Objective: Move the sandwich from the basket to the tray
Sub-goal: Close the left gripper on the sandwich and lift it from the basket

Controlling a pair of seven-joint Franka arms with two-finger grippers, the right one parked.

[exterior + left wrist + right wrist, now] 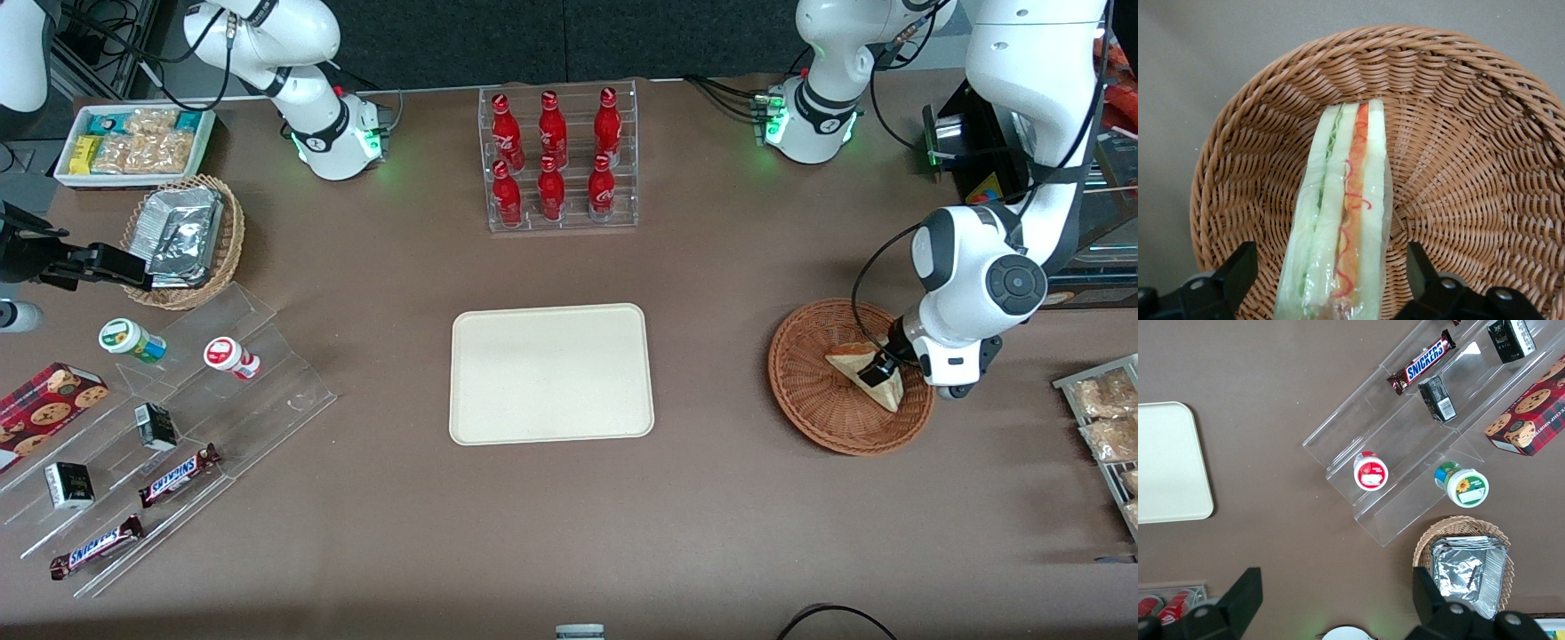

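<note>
The wrapped triangular sandwich (852, 361) lies in the round reddish-brown wicker basket (818, 404) toward the working arm's end of the table. In the left wrist view the sandwich (1345, 200) stands on edge in the basket (1458, 133), showing white bread with green and red filling. My left gripper (880, 371) is down in the basket over the sandwich. It is open (1330, 267), with one black finger on each side of the sandwich and a small gap at both. The cream-white tray (551, 373) lies empty at mid-table and also shows in the right wrist view (1168, 463).
A clear rack of red bottles (558, 160) stands farther from the camera than the tray. Toward the parked arm's end are a tan basket of foil packets (185, 238), a snack bin (133, 144) and acrylic steps with snacks (169, 427). Packets on a rack (1107, 418) lie beside the basket.
</note>
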